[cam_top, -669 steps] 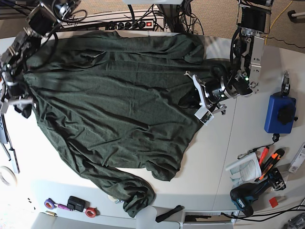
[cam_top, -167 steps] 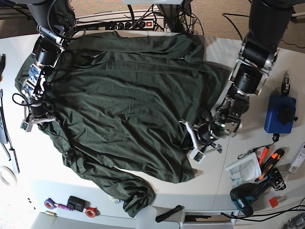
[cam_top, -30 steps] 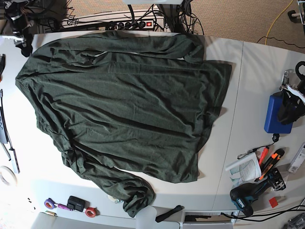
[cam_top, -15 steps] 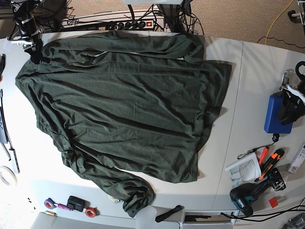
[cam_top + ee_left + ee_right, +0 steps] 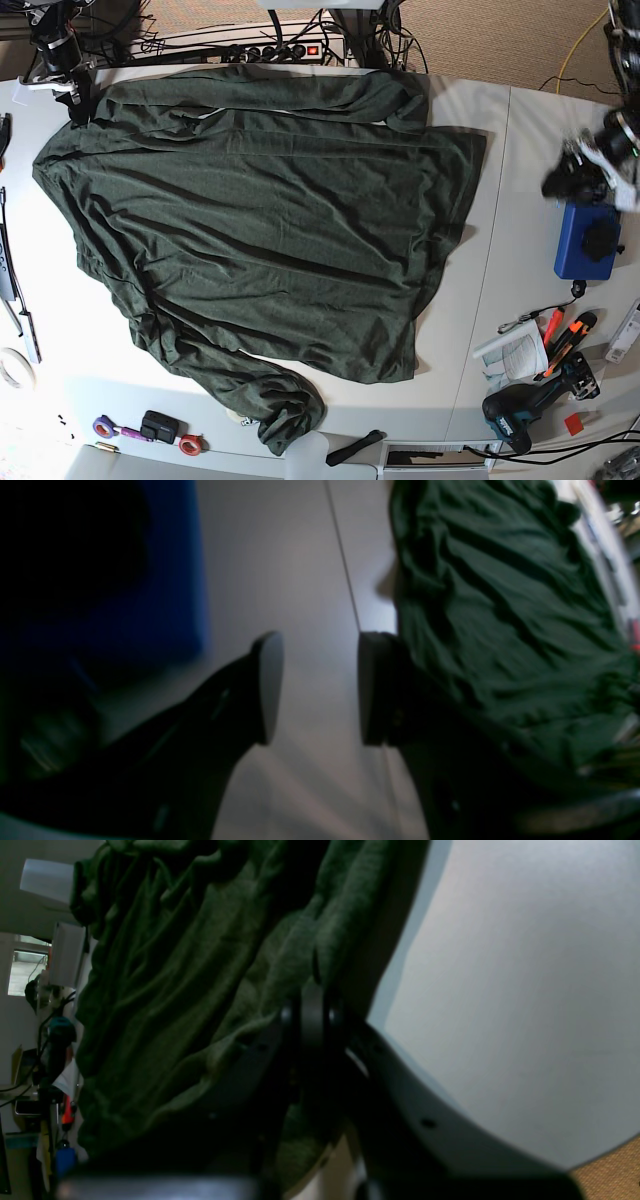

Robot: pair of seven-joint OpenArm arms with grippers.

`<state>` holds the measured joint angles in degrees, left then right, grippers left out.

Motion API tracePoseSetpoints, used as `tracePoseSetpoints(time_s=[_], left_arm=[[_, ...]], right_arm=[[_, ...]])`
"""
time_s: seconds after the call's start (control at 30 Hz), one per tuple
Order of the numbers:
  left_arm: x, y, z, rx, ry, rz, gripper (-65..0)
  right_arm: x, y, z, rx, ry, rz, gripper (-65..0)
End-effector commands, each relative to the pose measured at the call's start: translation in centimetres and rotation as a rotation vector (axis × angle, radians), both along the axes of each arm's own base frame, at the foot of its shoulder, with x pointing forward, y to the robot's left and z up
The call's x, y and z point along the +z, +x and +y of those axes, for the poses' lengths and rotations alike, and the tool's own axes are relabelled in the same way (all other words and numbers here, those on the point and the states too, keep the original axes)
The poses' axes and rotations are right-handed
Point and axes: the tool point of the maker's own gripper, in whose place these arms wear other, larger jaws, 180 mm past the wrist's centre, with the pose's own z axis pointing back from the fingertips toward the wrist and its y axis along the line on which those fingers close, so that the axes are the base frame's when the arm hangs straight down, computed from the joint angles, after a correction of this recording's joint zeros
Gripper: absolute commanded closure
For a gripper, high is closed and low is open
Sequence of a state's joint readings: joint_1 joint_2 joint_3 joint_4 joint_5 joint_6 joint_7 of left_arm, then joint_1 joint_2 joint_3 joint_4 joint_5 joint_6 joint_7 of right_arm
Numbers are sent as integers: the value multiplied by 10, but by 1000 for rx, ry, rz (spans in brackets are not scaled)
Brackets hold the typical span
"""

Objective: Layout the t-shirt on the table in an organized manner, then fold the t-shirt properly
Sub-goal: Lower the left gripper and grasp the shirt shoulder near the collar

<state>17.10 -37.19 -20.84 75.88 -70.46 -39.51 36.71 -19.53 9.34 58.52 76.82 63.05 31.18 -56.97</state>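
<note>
The dark green t-shirt lies spread over the white table, one sleeve along the far edge and the other bunched at the front. My right gripper is at the far left corner. In the right wrist view the right gripper is shut, with the t-shirt edge pinched between its jaws. My left gripper hovers, blurred, over bare table right of the shirt. The left wrist view shows the left gripper open and empty above the table seam, with the t-shirt to its right.
A blue pouch lies just in front of the left arm, also seen as the blue pouch. A drill, cutters and papers crowd the front right. Tape rolls sit front left, and a power strip lies behind the shirt.
The right gripper has shut on the shirt's far left corner. The left arm has swung in from the right edge to above the table beside the pouch.
</note>
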Motion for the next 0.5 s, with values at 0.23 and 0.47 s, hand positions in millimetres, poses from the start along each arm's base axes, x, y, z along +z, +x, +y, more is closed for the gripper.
tracePoseSetpoints(time_s=[0.23,0.47], left_arm=[[10,-45,-55,-83,-141,25,-265],[30,-72,-99,-214,-109,-6,-265]], right_arm=[[-4,-6,0,27,-11,48,0],[-4,-6,0,27,-11,47,0]])
